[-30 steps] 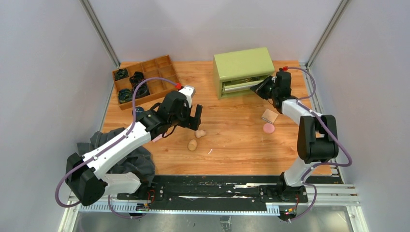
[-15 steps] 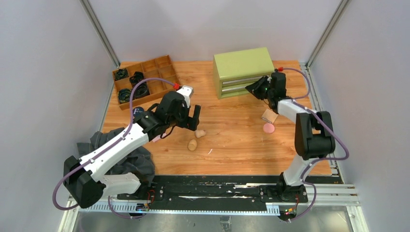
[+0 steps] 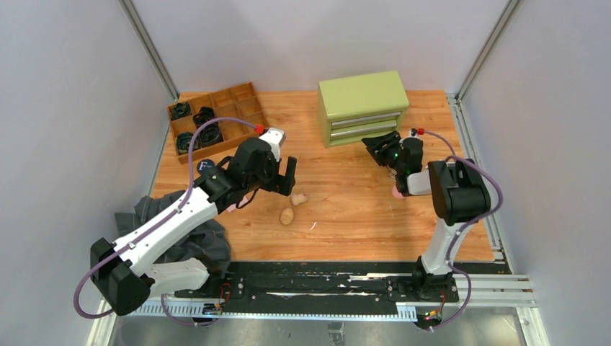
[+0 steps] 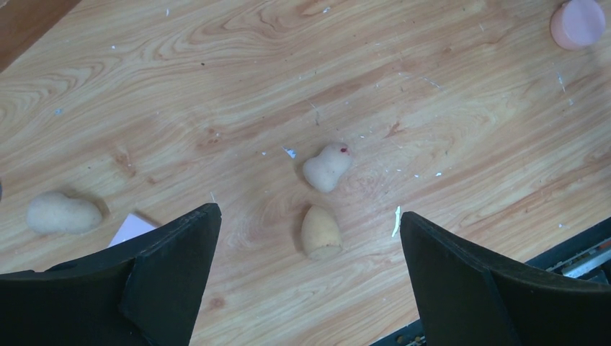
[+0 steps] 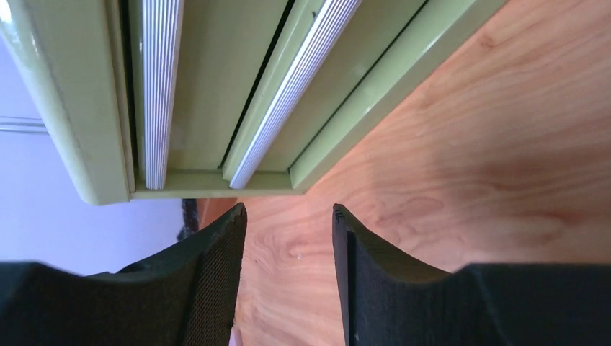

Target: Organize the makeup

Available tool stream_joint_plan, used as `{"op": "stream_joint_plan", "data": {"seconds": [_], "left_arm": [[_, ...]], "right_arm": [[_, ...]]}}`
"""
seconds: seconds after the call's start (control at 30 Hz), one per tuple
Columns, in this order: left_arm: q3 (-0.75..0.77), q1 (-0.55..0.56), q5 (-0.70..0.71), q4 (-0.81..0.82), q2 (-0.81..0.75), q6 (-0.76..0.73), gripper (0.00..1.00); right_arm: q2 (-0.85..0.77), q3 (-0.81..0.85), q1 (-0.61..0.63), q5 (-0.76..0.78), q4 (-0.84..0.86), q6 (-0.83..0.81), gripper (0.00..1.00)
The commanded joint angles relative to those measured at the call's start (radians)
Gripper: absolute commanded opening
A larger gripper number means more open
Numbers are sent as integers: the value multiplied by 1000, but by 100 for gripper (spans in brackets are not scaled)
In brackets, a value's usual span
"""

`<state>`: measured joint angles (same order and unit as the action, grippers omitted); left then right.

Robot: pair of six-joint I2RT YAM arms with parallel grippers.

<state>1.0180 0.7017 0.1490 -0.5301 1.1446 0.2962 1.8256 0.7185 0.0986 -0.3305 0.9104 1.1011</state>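
The left gripper (image 4: 310, 213) hung over the light wooden table (image 3: 346, 223) with its jaws spread wide and holding nothing; a waisted beige sponge (image 4: 328, 167) and a blunt beige sponge (image 4: 320, 232) lay just beside each other on the boards below the gap, touched by neither finger; a third beige sponge (image 4: 63, 213) lay apart to one side, and the pink round puff (image 4: 578, 21) well apart at the far corner of that view; the right gripper (image 5: 288, 216) faced the pale green two-drawer chest (image 5: 202, 86), near but not touching it, jaws parted and empty, both drawers shut; the dark round compact (image 3: 207, 166) lay by the left arm, near the wooden compartment tray (image 3: 243, 109) that held black coiled bands (image 3: 186, 142)
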Motion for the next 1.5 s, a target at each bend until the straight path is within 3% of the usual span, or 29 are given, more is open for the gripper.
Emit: {"op": "stream_joint_plan", "data": {"seconds": [0.0,0.2,1.03,1.33,1.47], "left_arm": [[-13,-8,26,5,-39,-10,100],[-13,-8,38,-2,-36,-17,100],[4,-8,52,-2,1,-30,100],[8,-8,58,-4,4,-34,100],[11,-8,52,-4,7,-35,100]], "right_arm": [[141,-13,-11,-23,474,168,49],[295,26,-11,-21,609,239,52],[428,195,3,54,570,308,52],[477,239,13,65,585,346,41],[488,239,13,59,594,357,30]]}}
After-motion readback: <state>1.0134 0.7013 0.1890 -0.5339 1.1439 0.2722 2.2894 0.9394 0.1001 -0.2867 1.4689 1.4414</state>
